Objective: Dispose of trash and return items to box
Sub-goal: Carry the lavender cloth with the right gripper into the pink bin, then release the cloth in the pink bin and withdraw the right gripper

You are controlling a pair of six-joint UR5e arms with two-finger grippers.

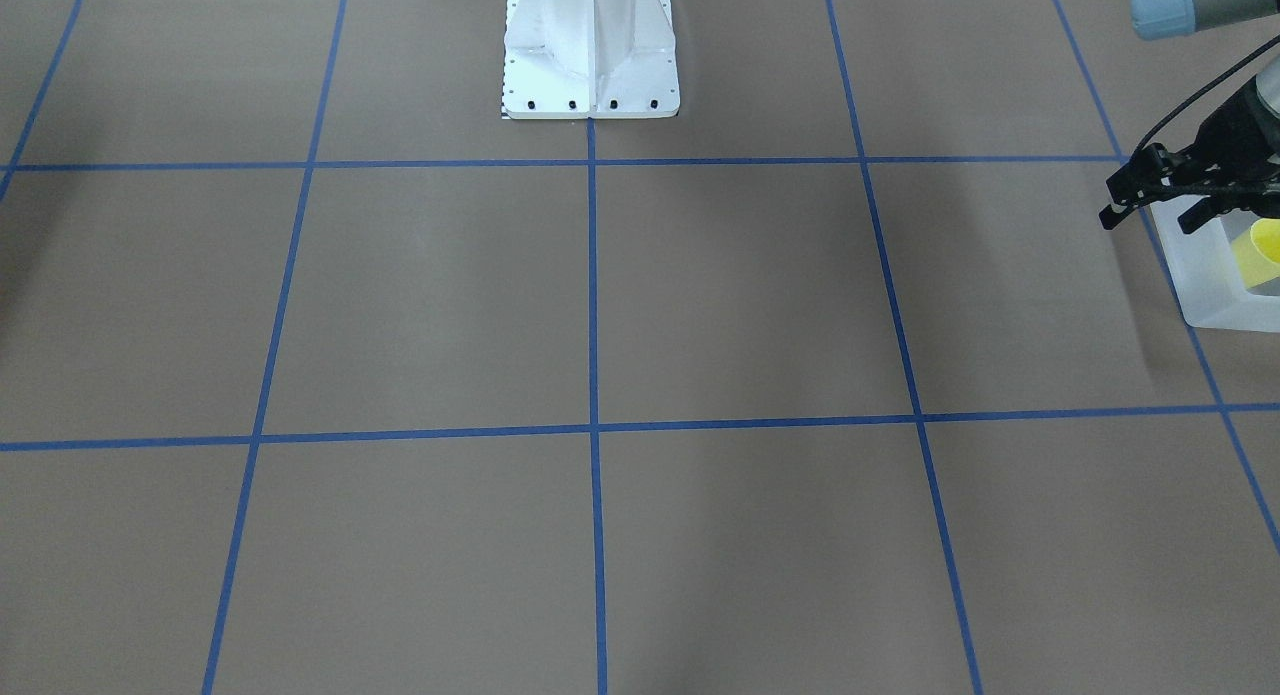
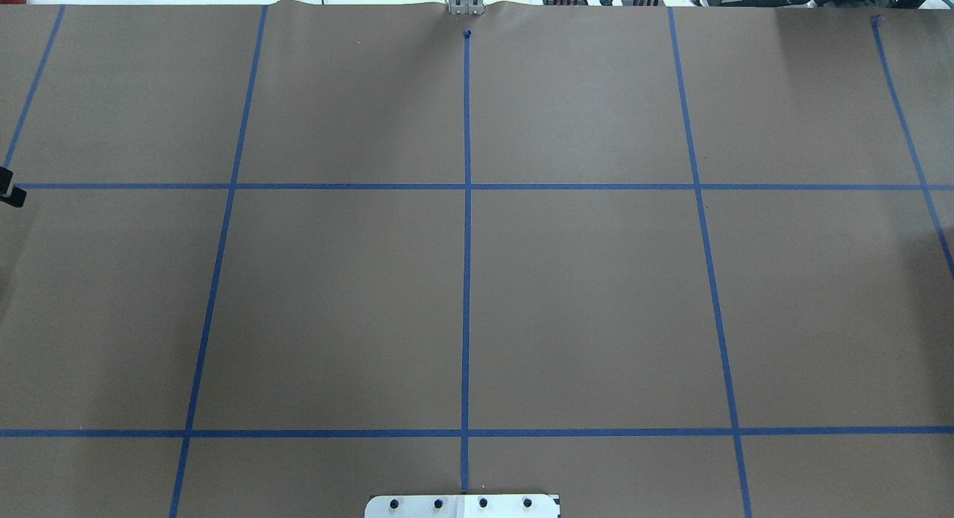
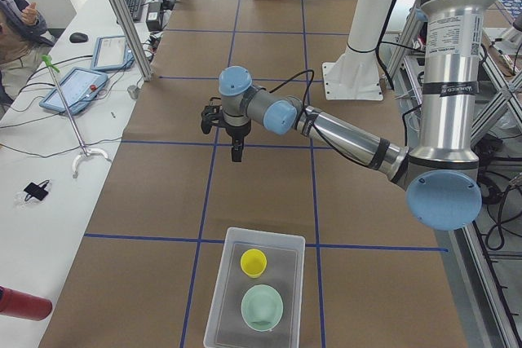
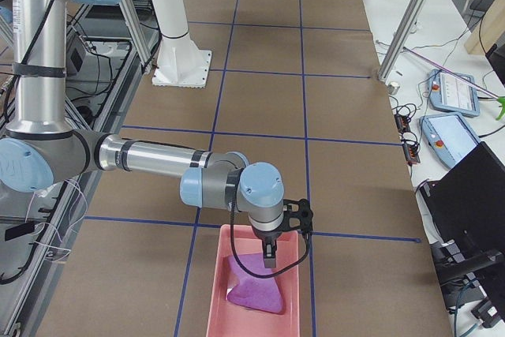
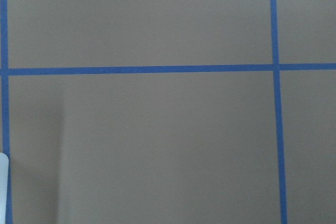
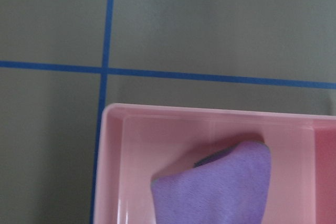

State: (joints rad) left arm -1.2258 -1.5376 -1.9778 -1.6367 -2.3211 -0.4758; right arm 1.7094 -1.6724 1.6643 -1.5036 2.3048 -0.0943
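The translucent white box [image 3: 222,297] stands at the table's left end. The yellow cup [image 3: 254,262] and the mint-green bowl [image 3: 262,307] sit inside it. The box [image 1: 1212,280] and cup [image 1: 1264,247] also show at the front-facing view's right edge. My left gripper [image 1: 1150,218] hangs open and empty above the table, inward of the box; its point in the exterior left view [image 3: 236,151] is over a tape line. My right gripper [image 4: 270,256] hovers over a pink bin [image 4: 218,297] holding a purple cloth [image 4: 254,288]; it is open.
The white bolted pedestal [image 1: 590,45] stands at the robot's side of the table. Blue tape lines grid the brown table. The right wrist view shows the pink bin's rim [image 6: 210,113] and the cloth [image 6: 226,187]. Operators' desk with tablets lies beyond the far edge.
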